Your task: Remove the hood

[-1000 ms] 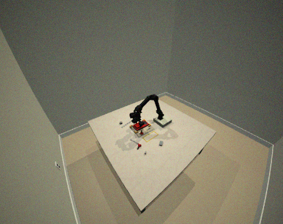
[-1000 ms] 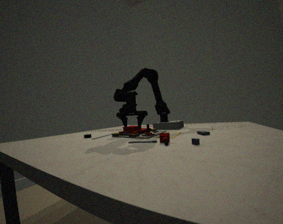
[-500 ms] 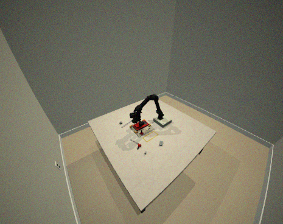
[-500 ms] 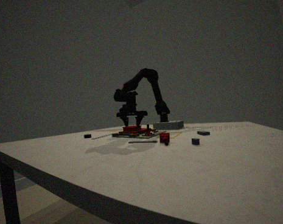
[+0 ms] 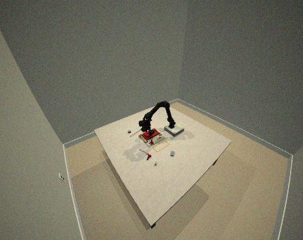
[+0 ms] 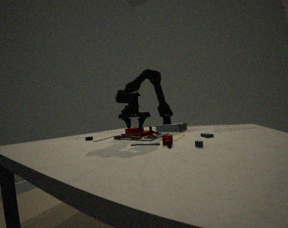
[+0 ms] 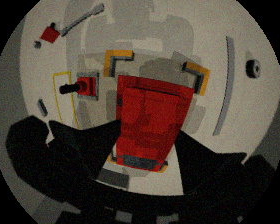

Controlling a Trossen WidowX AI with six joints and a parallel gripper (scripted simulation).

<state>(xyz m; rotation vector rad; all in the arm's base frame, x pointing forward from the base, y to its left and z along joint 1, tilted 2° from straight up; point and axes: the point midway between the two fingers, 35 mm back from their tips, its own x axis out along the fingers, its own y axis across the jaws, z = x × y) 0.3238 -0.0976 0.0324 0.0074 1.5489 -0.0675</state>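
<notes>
The red toy car [image 5: 146, 137] [image 6: 130, 134] [image 7: 120, 84] sits between orange-cornered brackets on the table. Its hood appears to be the raised red panel [image 6: 134, 130] [image 7: 151, 112] on top, still on the car as far as I can tell. My gripper [image 6: 135, 127] [image 7: 149, 126] points straight down, its fingers on both sides of this panel, shut on it. The fingertips' exact contact is dark and hard to see. The marked area, a yellow outline [image 5: 163, 149] [image 6: 180, 137] [image 7: 61, 74], lies on the table beside the car, with nothing visible inside it.
A red block with an upright black peg [image 6: 150, 135] [image 7: 87, 86] stands between car and outline. A red piece [image 5: 149, 156] [image 6: 167, 140] [image 7: 50, 34], a grey bar [image 6: 145, 144] [image 7: 83, 20], a grey block [image 5: 172, 153] [image 6: 207, 135] and a dark wheel [image 6: 89, 138] [image 7: 253, 69] lie around.
</notes>
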